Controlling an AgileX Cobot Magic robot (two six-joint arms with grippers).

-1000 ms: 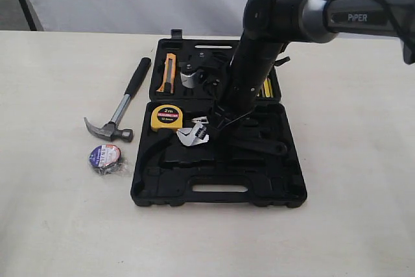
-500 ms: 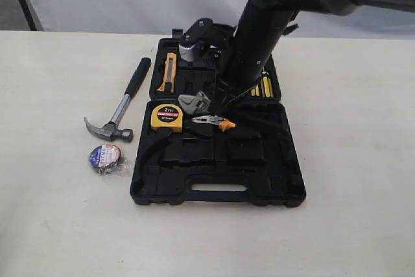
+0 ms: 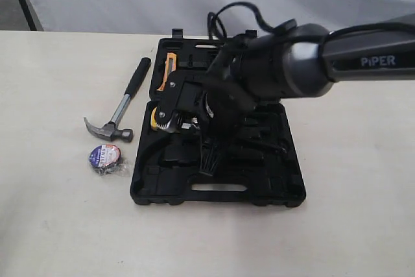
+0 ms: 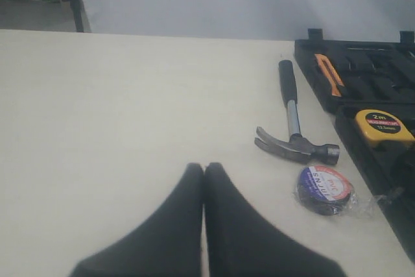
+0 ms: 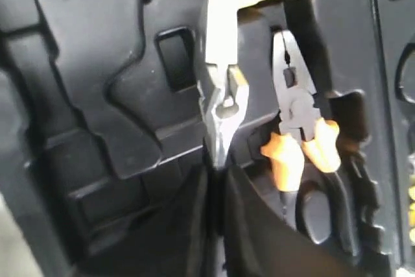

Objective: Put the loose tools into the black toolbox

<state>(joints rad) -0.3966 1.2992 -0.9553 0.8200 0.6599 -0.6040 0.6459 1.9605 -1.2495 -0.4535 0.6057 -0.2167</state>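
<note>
Hanging left gripper (image 4: 205,168), pinched on nothing, over open tabletop (image 4: 97,128); clamping adjustable wrench (image 5: 222,56) with right gripper (image 5: 217,174) inside black toolbox (image 5: 84,63), beside pliers (image 5: 295,108).

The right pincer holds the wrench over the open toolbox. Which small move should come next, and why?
Probably lower the right pincer slightly and seat the adjustable wrench in the toolbox tray beside the orange-handled pliers. The pincer is shut on the wrench, which hangs above the moulded recesses and lies in none yet.
</note>
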